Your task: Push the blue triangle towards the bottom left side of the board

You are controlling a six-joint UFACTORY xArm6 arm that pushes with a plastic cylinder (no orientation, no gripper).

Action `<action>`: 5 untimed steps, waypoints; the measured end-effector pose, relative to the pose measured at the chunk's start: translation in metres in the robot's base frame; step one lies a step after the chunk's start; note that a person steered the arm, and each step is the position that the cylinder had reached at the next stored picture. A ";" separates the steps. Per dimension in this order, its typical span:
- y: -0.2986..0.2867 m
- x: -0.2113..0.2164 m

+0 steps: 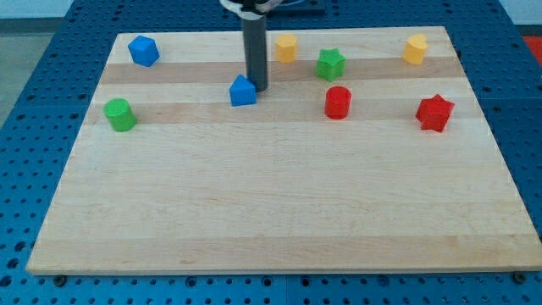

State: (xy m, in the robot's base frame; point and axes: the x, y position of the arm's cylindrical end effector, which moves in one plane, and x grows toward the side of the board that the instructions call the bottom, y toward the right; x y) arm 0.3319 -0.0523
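The blue triangle (243,91) lies on the wooden board (279,212), in the upper middle of the view. My tip (258,89) is at the end of the dark rod, right beside the triangle's upper right side, touching it or nearly so. The board's bottom left corner lies far below and to the left of the triangle.
A blue cube (143,51) sits at the top left and a green cylinder (119,114) at the left. A yellow block (286,47) and a green star (330,63) are right of the rod. A red cylinder (338,102), a red star (434,112) and a yellow block (415,49) stand further right.
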 end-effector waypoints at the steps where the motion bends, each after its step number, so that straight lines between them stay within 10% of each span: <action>1: -0.035 0.000; 5: -0.048 0.046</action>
State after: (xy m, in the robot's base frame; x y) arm 0.3774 -0.1004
